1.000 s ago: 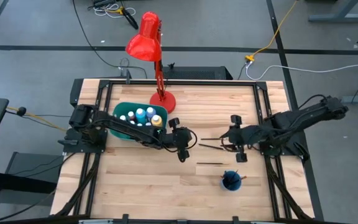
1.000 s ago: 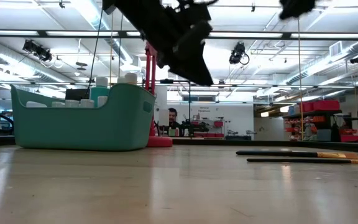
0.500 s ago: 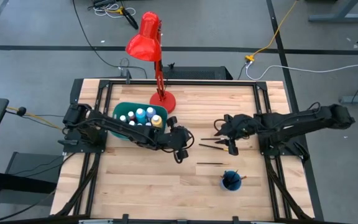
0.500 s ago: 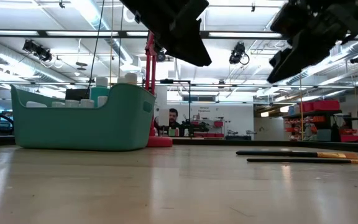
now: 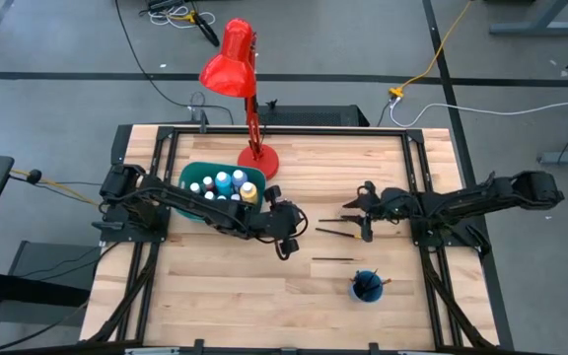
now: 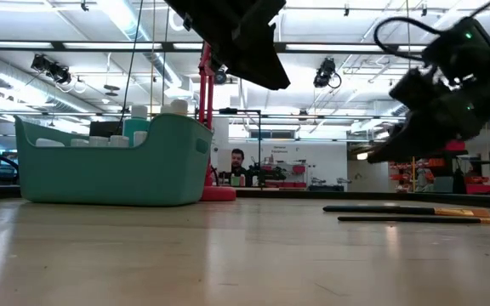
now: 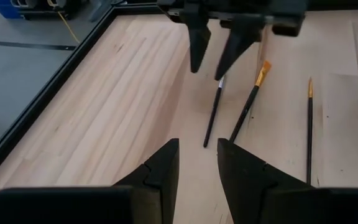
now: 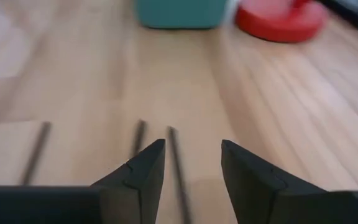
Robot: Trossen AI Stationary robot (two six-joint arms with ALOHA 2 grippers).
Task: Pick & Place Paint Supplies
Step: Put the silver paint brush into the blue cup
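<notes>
Left gripper: fingers parted, nothing between them; paintbrushes lie just ahead of its tips.
Bin: behind it, bottles inside.
Right gripper: fingers apart, empty, just over the brush ends.
Cup: near the right gripper.

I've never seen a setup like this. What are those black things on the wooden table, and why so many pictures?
They are two robot arms, each ending in two-fingered jaws. One camera looks down from above, one sits at table height, and one rides on each wrist. On the table stand a teal bin of paint bottles, a red lamp and a small blue cup. Three paintbrushes lie loose. The right gripper, open and empty, hangs over the brushes. The left gripper, also open and empty, waits nearby.
</notes>
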